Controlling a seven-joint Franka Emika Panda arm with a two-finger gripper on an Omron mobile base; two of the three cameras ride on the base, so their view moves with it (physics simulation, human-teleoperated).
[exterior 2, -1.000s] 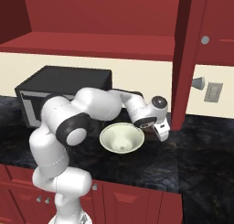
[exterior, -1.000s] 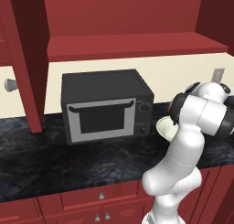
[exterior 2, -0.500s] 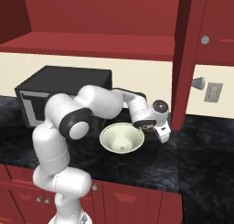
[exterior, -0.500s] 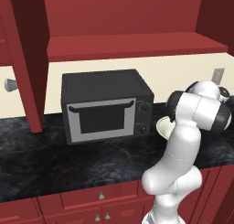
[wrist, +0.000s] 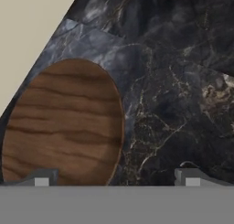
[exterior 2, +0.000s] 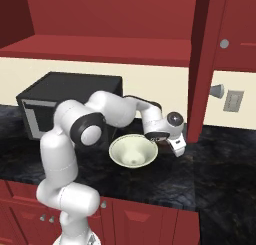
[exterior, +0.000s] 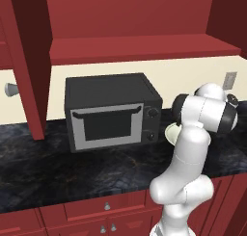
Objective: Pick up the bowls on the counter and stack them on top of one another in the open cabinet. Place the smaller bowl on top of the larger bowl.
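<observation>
Hand view: end effector [wrist: 116, 178] wide open, empty, over smaller bowl [wrist: 64, 122].

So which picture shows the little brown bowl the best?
The hand view: the smaller bowl sits large there on the counter, wood grain plain to see, by the open fingers. In the two base views the arm and the larger bowl show, and I can't spot the brown one.

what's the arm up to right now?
The gripper is open and empty, low over the counter just right of the cream-white bowl. In the hand view, the brown bowl sits on the counter under one fingertip, off-centre in the jaws. Both bowls are on the counter; the cabinet shelf holds nothing yet.
</observation>
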